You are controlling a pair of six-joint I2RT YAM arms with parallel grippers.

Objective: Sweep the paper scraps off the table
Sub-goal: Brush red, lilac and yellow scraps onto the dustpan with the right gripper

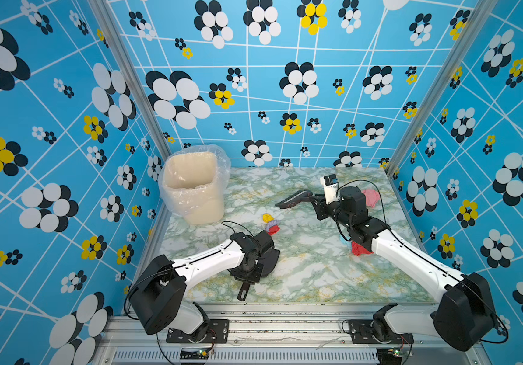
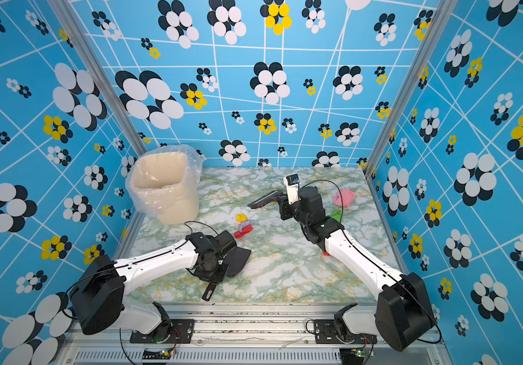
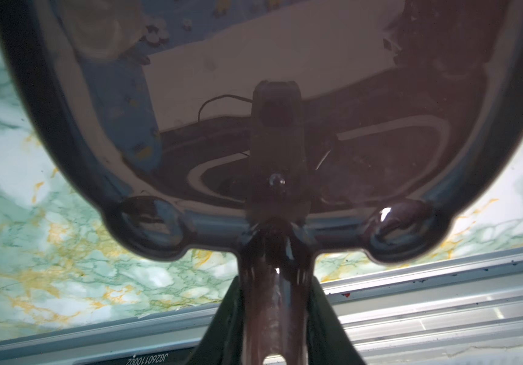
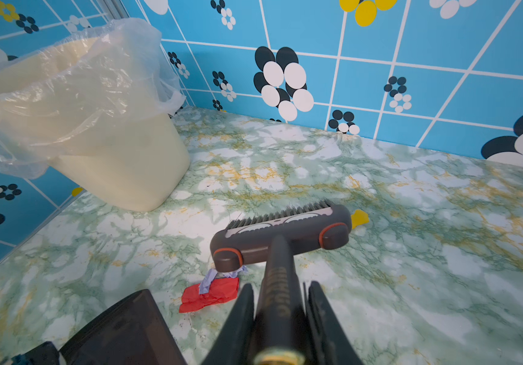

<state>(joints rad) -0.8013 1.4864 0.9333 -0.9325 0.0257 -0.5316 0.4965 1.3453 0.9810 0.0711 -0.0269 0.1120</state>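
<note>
Right gripper pinches the brush by its handle; left gripper pinches the dustpan handle. Paper scraps (yellow, purple, red) lie mid-way across the table, between brush head and dustpan, on the brush's front-edge side, with the brush head nearer. More scraps sit toward the right edge.

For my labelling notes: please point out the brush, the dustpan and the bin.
brush (image 4: pixel 298 234): right wrist view, on its grey head.
dustpan (image 2: pixel 239 259): in a top view, on the dark pan.
bin (image 1: pixel 205 216): in a top view, on its lower front wall.
</note>
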